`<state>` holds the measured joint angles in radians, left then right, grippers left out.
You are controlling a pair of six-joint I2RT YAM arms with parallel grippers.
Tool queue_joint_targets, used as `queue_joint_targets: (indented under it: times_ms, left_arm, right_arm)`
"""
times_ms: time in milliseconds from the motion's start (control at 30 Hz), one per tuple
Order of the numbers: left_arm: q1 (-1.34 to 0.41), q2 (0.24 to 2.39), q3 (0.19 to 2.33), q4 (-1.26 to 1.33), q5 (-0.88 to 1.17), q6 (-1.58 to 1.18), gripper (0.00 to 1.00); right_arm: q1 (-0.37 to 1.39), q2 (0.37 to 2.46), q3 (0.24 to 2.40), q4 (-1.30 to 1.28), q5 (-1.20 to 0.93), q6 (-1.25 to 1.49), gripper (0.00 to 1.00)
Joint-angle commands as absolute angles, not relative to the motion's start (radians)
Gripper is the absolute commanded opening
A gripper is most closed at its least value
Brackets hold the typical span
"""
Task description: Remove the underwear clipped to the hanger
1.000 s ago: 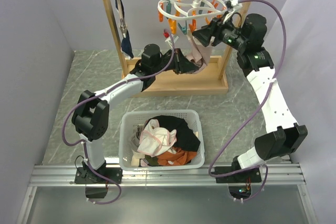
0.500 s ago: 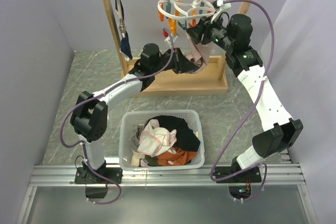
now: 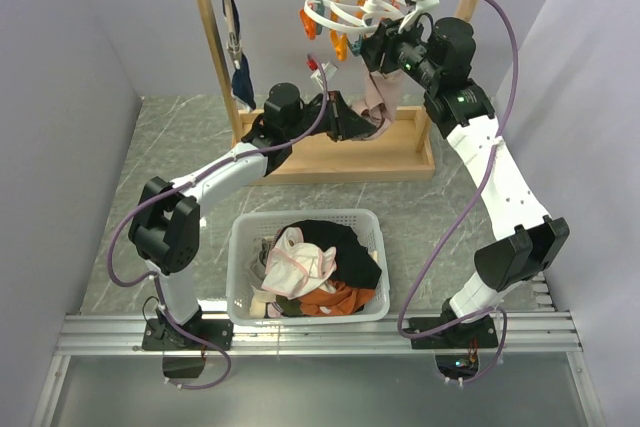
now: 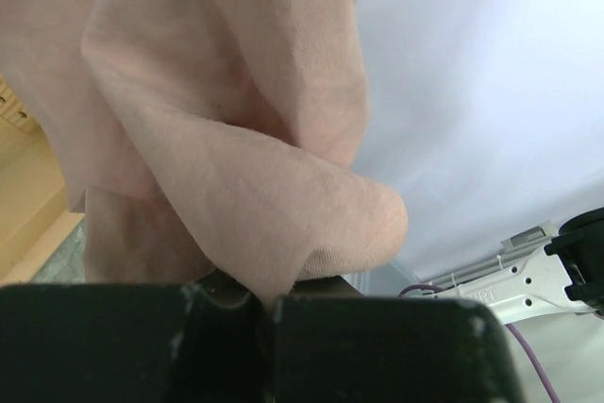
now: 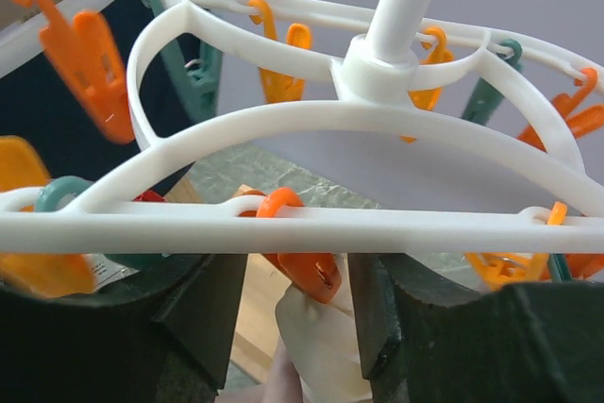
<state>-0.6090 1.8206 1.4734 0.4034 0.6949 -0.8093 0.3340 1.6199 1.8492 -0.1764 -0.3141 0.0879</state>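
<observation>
Underwear [image 3: 375,95], pale pink, hangs below the hanger [image 3: 345,15], and an orange peg [image 5: 304,269] seems to hold its top. The left gripper [image 4: 264,307] pinches its hem below the hanger, the cloth slack and folded. The right gripper [image 5: 297,304] is spread around that peg, probably to squeeze it open.

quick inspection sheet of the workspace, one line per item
surface: grey marbled table
job's things: pink-beige underwear hangs from the hanger
clutter: basket full of clothes; navy garment on the wooden rack
end effectors: left end effector shut on the underwear; right end effector open astride an orange peg
cables: purple cables loop off both arms
surroundings: plain walls
</observation>
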Motion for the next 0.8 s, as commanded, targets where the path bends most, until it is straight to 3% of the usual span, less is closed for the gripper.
queue_joint_targets:
  times_ms: [0,167,200,433,667,733,767]
  left_arm:
    - [-0.611,1.775,1.462,0.449,0.715,-0.818,0.01]
    - [-0.611,1.767,1.450,0.456,0.713,-0.818,0.01]
    - [-0.611,1.764,1.441,0.457,0.712,-0.819,0.01]
    - [-0.611,1.740,1.387,0.448,0.706,-0.812,0.01]
    - [-0.611,1.700,1.335,0.388,0.669,-0.776,0.01]
    - [-0.611,1.695,1.318,0.400,0.669,-0.784,0.01]
    - [-0.611,1.692,1.316,0.406,0.669,-0.787,0.01]
  right_arm:
    - [0.347,1.620,1.908,-0.115,-0.281,0.095,0.49]
    - [0.348,1.609,1.891,-0.103,-0.265,0.106,0.30]
    - [0.350,1.606,1.887,-0.095,-0.253,0.109,0.22]
    - [0.348,1.603,1.893,-0.107,-0.235,0.120,0.00]
    - [0.348,1.598,1.901,-0.114,-0.221,0.150,0.00]
    - [0.350,1.591,1.887,-0.104,-0.212,0.166,0.10]
    - [0.350,1.589,1.882,-0.100,-0.204,0.172,0.24]
